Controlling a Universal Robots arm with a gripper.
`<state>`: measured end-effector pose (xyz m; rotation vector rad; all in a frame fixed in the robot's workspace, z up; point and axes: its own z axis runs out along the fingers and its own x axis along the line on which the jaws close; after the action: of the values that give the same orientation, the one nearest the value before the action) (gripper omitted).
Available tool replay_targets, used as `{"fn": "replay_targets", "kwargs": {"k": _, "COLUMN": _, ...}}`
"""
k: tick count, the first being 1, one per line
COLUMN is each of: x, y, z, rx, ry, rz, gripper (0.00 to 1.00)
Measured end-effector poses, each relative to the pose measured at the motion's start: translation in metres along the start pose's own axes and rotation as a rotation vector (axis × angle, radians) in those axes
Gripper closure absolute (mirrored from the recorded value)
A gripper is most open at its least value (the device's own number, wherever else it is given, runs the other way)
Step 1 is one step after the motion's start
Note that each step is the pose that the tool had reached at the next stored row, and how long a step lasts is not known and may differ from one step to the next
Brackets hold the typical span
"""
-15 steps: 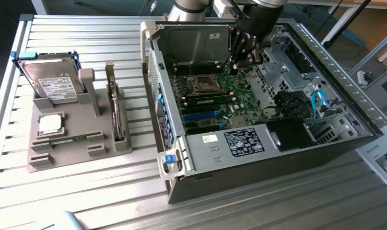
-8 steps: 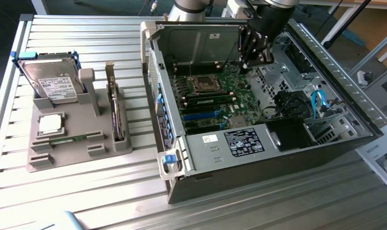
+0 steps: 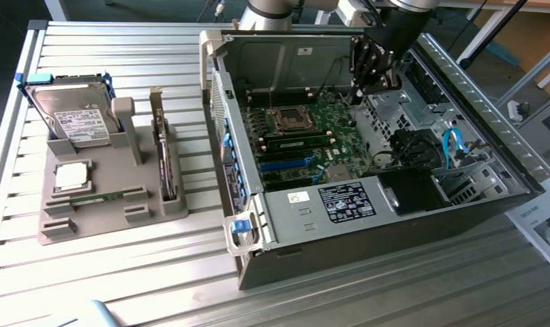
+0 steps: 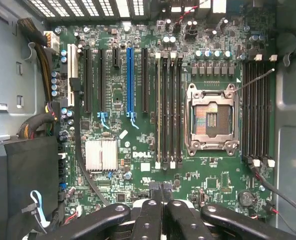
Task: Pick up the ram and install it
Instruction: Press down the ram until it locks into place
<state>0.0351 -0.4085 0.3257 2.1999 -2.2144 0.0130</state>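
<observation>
Nearest in the exterior view lie the ribbed metal slats of the table (image 3: 120, 272). On them rests the open computer case (image 3: 347, 252), lying on its side, with a blue latch (image 3: 241, 225) at its near corner.

On the exterior view's left, apart from the case, sits a grey holder (image 3: 61, 228). A thin green strip, which looks like the ram (image 3: 97, 198), lies on edge in a slot of that holder. It is well apart from the arm and nothing touches it. Just behind it, a square silver processor chip (image 3: 70, 177) rests in its own recess. A dark board (image 3: 168, 170) stands upright in a slot along the holder's case-side edge. Farther back, a hard drive (image 3: 75, 119) with a white label leans in the holder's rear cradle.

Inside the case, the green motherboard (image 3: 334, 129) faces up. The wrist view looks straight down on the motherboard (image 4: 138, 150), with its open processor socket (image 4: 211, 120) between two banks of memory slots. A seated green stick (image 3: 298, 142) fills the slot farthest from the socket (image 3: 288, 121) in one bank. In the wrist view it appears edge-on (image 4: 157, 110), while the slots beside it are bare black.

Farthest back, the gripper (image 3: 373, 90) hangs above the motherboard's right-hand edge. In the wrist view the gripper (image 4: 157, 189) has its black fingers (image 4: 148, 215) pressed together, and nothing is visible between them.
</observation>
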Motion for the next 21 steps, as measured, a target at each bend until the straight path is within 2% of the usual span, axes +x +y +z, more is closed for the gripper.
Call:
{"fn": "replay_targets", "kwargs": {"k": 3, "x": 0.0, "y": 0.0, "z": 0.0008, "rx": 0.0, "ry": -0.0001, "rz": 0.0, "gripper": 0.89}}
{"fn": "replay_targets", "kwargs": {"k": 15, "x": 0.0, "y": -0.0002, "z": 0.0194, "rx": 0.0042, "ry": 0.0, "rz": 0.0, "gripper": 0.89}}
{"fn": "replay_targets", "kwargs": {"k": 19, "x": -0.001, "y": -0.0003, "z": 0.0325, "rx": 0.0079, "ry": -0.0001, "rz": 0.0, "gripper": 0.89}}
{"fn": "replay_targets", "kwargs": {"k": 21, "x": -0.001, "y": -0.0003, "z": 0.0353, "rx": 0.0088, "ry": 0.0, "rz": 0.0, "gripper": 0.89}}
